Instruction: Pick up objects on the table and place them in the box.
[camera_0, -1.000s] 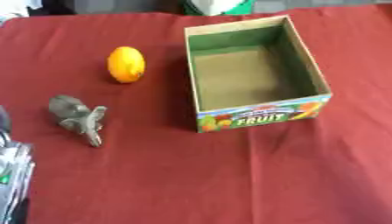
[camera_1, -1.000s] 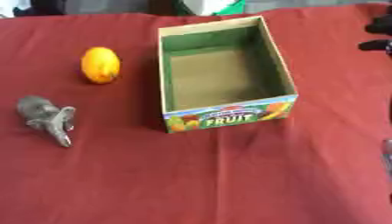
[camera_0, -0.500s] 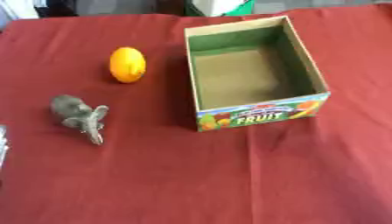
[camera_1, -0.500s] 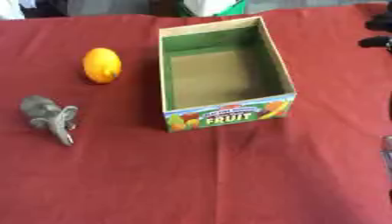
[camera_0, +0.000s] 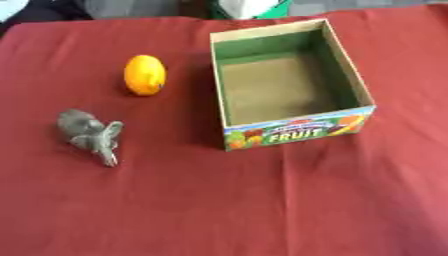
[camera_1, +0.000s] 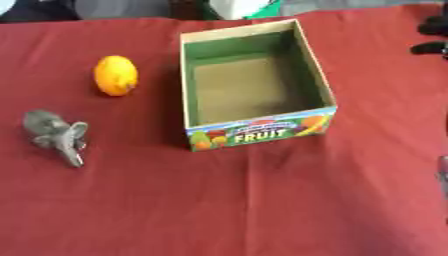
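- Counter (camera_0: 219, 210): red cloth, creased; a low reach could drag it.
- Box (camera_0: 289, 85): empty; a hand clipping its wall could shift it.
- Elephant (camera_0: 89, 134) and orange (camera_0: 144, 74): left of box; the orange could roll if nudged.
- Right hand (camera_1: 432, 35): dark shape at far right edge, well right of box; finger state cannot be told. Left hand unseen.

Matt cardboard box (camera_0: 293, 131) on red cloth (camera_0: 219, 210)
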